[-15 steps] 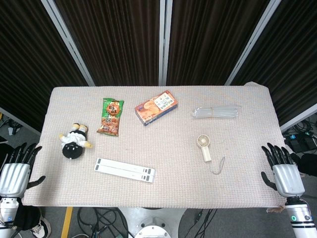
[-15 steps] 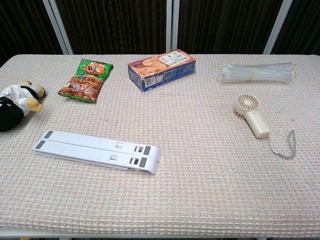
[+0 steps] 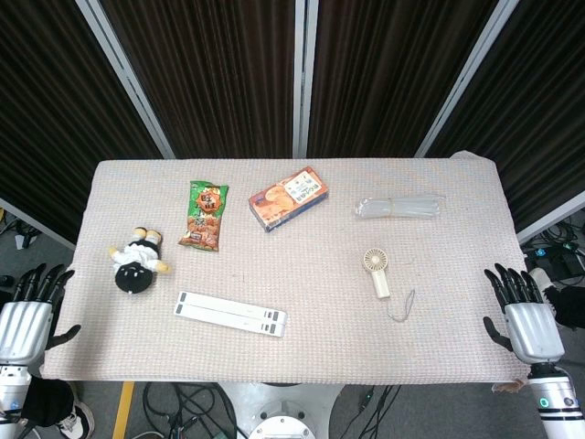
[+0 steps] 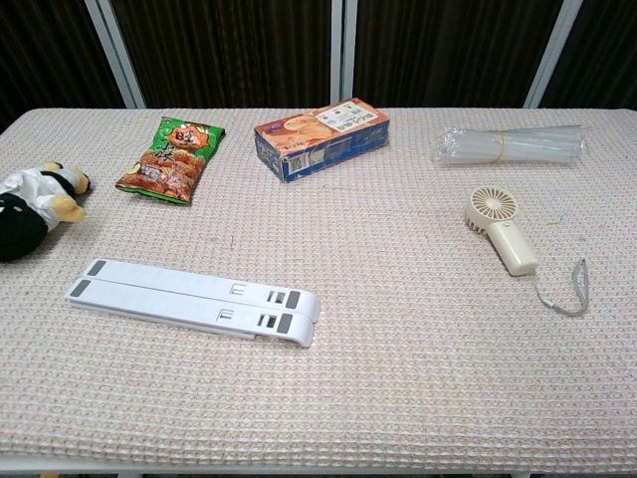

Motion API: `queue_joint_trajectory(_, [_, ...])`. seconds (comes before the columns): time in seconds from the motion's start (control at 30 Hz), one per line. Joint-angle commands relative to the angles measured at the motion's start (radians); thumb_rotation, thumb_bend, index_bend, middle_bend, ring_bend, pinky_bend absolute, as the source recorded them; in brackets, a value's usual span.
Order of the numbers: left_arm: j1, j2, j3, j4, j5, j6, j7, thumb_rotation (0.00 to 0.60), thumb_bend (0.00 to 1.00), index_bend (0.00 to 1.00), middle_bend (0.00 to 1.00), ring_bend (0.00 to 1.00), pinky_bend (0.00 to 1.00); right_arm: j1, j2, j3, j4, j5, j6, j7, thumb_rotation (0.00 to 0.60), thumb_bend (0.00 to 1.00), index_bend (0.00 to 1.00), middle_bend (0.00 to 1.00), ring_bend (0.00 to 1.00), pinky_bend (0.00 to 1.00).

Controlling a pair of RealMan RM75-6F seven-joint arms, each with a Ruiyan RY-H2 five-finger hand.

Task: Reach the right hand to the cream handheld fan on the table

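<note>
The cream handheld fan [image 3: 377, 272] lies flat on the right half of the table, round head toward the far side, a grey wrist cord trailing from its handle; the chest view shows the fan [image 4: 502, 230] too. My right hand [image 3: 526, 315] hovers off the table's right edge, near the front corner, fingers spread and holding nothing, well right of the fan. My left hand [image 3: 27, 315] hangs off the left edge, fingers apart, empty. Neither hand appears in the chest view.
A clear plastic packet [image 3: 399, 208] lies beyond the fan. An orange and blue biscuit box [image 3: 288, 198] and a green snack bag [image 3: 205, 216] sit toward the far side. A plush toy [image 3: 135, 262] and a white folding stand [image 3: 230, 314] occupy the left and front.
Both hands have stayed where they were. Nothing on the table has moved.
</note>
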Motion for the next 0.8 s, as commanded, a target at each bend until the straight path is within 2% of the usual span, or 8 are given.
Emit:
queue_joint_trajectory(0.03, [-0.003,0.003,-0.002,-0.005,-0.004,-0.006,0.000,0.600,0.00,0.14,0.09,0.00,0.11,0.002,0.002,0.004,-0.007,0.003,0.000,0.000,0.600,0.29,0.00,0.00,0.00,0.00])
queue_joint_trajectory(0.27, [-0.004,0.009,0.002,-0.008,-0.002,-0.013,-0.005,0.600,0.00,0.14,0.09,0.00,0.11,0.012,0.017,-0.002,-0.002,-0.023,-0.001,0.001,0.600,0.32,0.00,0.00,0.00,0.00])
queue_joint_trajectory(0.37, [0.000,0.007,0.009,-0.008,-0.010,-0.022,-0.015,0.600,0.00,0.14,0.09,0.00,0.11,0.017,0.024,-0.011,0.003,-0.052,0.006,0.009,0.600,0.48,0.00,0.00,0.00,0.00])
queue_joint_trajectory(0.43, [0.000,0.009,0.011,-0.003,-0.007,-0.024,-0.013,0.600,0.00,0.14,0.09,0.00,0.11,0.023,0.026,-0.017,0.009,-0.076,0.011,0.022,0.600,0.64,0.00,0.00,0.00,0.00])
queue_joint_trajectory(0.6, [-0.002,0.006,0.010,-0.002,-0.005,-0.025,-0.018,0.600,0.00,0.13,0.09,0.00,0.12,0.045,0.013,-0.030,0.043,-0.134,0.018,0.043,0.600,0.91,0.00,0.00,0.00,0.00])
queue_joint_trajectory(0.67, [-0.003,0.004,0.013,0.001,-0.003,-0.028,-0.016,0.600,0.00,0.14,0.09,0.00,0.12,0.054,0.005,-0.030,0.053,-0.146,0.019,0.045,0.600,0.98,0.00,0.01,0.06,0.14])
queue_joint_trajectory(0.73, [-0.003,0.004,0.015,0.004,-0.005,-0.033,-0.016,0.600,0.00,0.14,0.09,0.00,0.13,0.065,-0.006,-0.030,0.062,-0.158,0.018,0.052,0.600,1.00,0.00,0.05,0.26,0.41])
queue_joint_trajectory(0.8, [-0.002,0.003,0.015,0.008,-0.010,-0.037,-0.019,0.600,0.00,0.14,0.09,0.00,0.13,0.077,-0.014,-0.030,0.064,-0.164,0.008,0.059,0.600,1.00,0.00,0.14,0.46,0.57])
